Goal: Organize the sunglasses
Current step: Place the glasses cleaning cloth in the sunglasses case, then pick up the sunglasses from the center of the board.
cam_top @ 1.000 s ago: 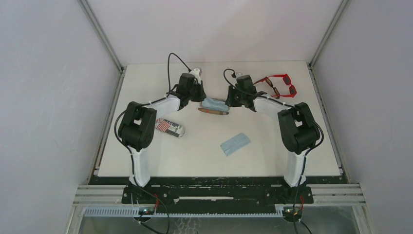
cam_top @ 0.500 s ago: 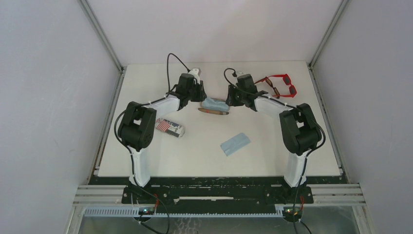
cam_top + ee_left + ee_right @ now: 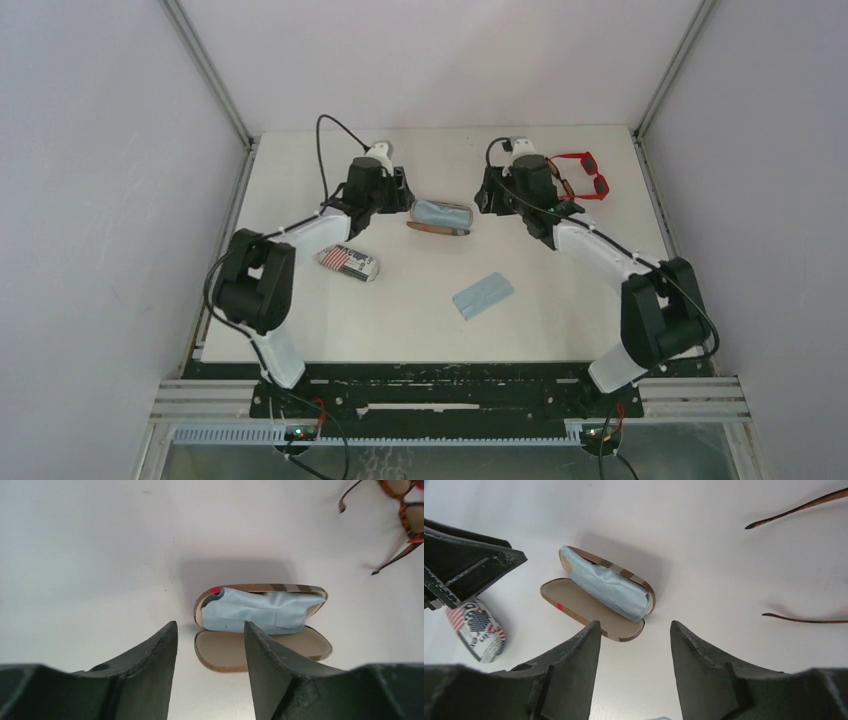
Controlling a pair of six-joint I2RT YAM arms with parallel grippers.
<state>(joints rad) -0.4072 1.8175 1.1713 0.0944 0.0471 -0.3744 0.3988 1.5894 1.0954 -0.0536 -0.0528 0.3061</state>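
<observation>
- Red sunglasses (image 3: 586,170) lie near the far right corner of the white table (image 3: 560,310), with the brown sunglasses (image 3: 564,187) right against them on the left side.
- Right gripper (image 3: 634,627) hangs just left of both pairs, jaws spread, holding nothing.
- Left gripper (image 3: 210,630) faces it from the other side, jaws also spread and empty.
- Between the two lies an open case (image 3: 260,647) with a blue cloth (image 3: 260,612) stuffed in one half.
- Flag-print case (image 3: 348,262) and a second cloth (image 3: 483,295) sit nearer the arm bases.
</observation>
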